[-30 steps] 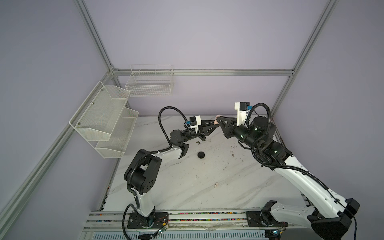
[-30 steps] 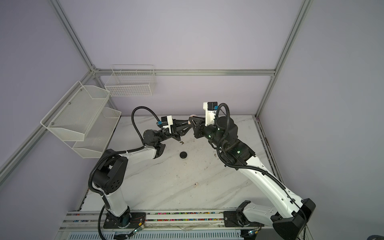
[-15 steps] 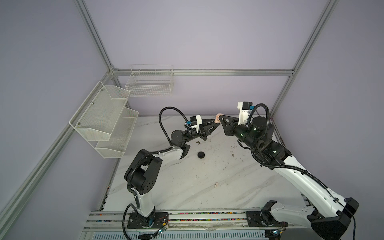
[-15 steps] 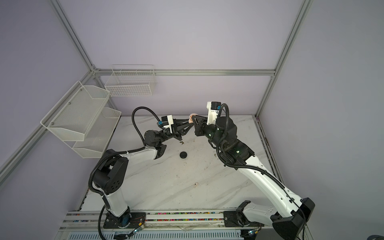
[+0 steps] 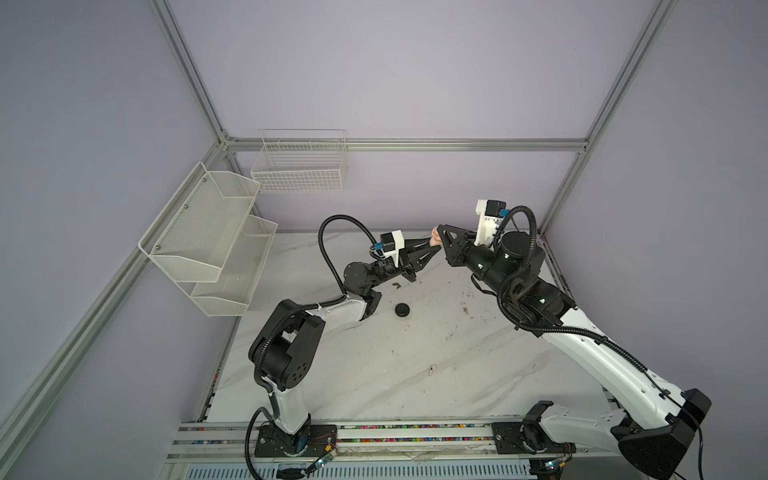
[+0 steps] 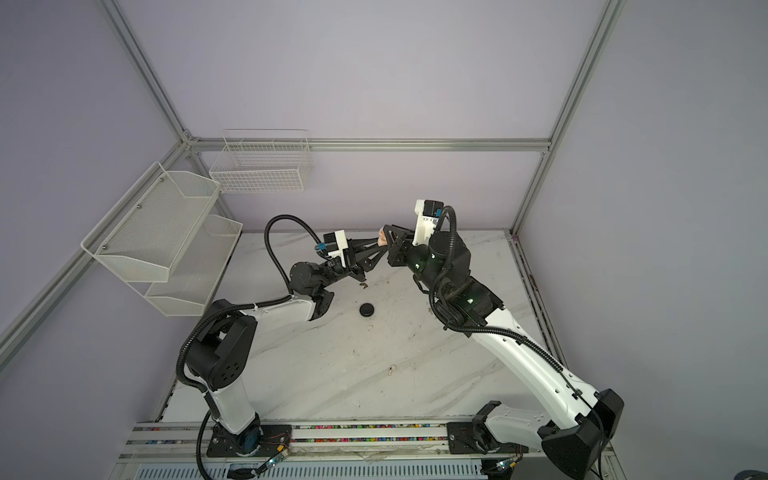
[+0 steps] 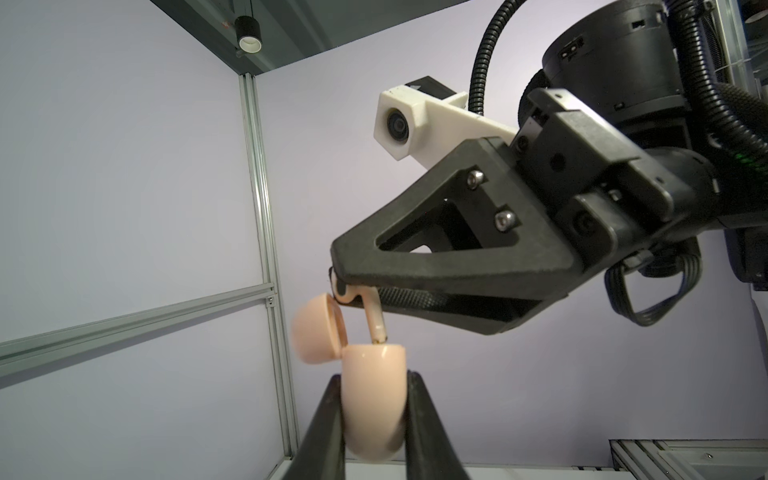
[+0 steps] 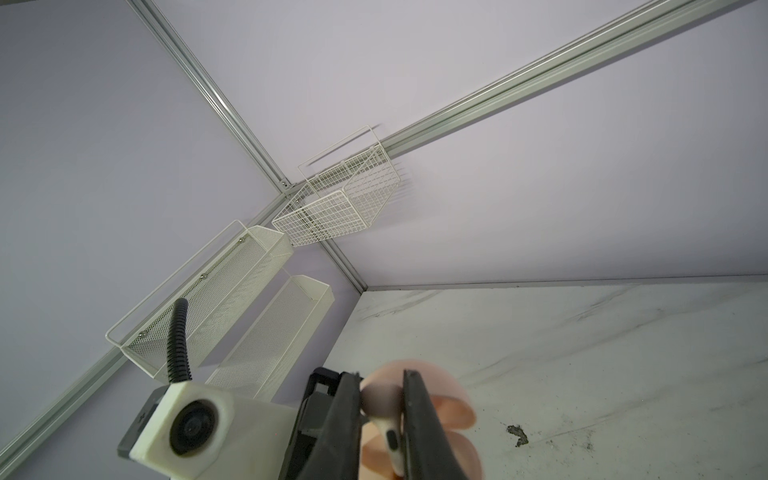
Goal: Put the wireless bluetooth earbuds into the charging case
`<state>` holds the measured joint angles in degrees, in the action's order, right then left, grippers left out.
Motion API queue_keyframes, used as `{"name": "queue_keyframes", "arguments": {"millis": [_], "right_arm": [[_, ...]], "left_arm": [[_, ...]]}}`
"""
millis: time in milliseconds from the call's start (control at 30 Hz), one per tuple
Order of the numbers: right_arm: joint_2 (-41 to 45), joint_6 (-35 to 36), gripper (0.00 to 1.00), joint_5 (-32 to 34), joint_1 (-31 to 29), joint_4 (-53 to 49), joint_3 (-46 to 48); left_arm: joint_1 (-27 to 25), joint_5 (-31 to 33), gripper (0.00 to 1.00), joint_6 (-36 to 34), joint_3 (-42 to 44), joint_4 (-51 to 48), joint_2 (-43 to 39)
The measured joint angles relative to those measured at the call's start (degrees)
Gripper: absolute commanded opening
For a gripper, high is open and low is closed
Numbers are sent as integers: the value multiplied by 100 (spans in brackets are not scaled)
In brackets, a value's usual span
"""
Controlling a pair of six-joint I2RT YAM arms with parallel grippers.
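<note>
Two black, wedge-shaped grippers meet tip to tip over a white, grey-veined marble-look tabletop (image 5: pixel 374 353), raised above and to the back-wall side of the black case (image 5: pixel 402 309), a small round matte puck lying on the slab in both top views.

The left gripper (image 7: pixel 373 380) is clenched on the pink charging case (image 7: pixel 374 415). Its slim dark fingers (image 7: pixel 328 415) pinch the two sides of the glossy, egg-smooth lower half. The domed lid (image 7: pixel 316 332) hangs open on its hinge, tipped away from the body.

The right gripper (image 7: pixel 341 291), an open triangular frame with a knurled inner pad, is clamped on the rounded head of a pale pink earbud (image 7: pixel 373 318). The earbud's short glossy stem points down at the case, its tip at the rim of the open body. Whether the two touch cannot be told. From the right wrist, the same earbud (image 8: pixel 388 424) shows between the closed fingers, with the case a soft peach blur behind it.

A second pale pink earbud (image 5: pixel 432 370) lies loose on the marble on the front-rail side of the black case, well apart from it. A small dark scrap (image 5: pixel 396 285) sits on the slab between the black case and the meeting grippers, too small to identify.

Well off from the black case, toward the back left corner, a two-tier white mesh shelf (image 5: pixel 208 232) and a white wire basket (image 5: pixel 299 166) hang on lilac walls framed in aluminium rail.
</note>
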<state>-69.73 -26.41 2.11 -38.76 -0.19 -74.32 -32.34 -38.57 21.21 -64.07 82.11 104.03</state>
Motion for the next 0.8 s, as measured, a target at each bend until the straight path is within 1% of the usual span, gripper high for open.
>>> {"name": "queue_keyframes", "arguments": {"millis": [367, 800], "right_arm": [[22, -33, 8, 11, 0, 310, 181], [2, -164, 7, 28, 15, 476, 199]], "left_arm": [[-2, 107, 0, 2, 24, -55, -48], [-133, 492, 0, 4, 37, -72, -52]]}}
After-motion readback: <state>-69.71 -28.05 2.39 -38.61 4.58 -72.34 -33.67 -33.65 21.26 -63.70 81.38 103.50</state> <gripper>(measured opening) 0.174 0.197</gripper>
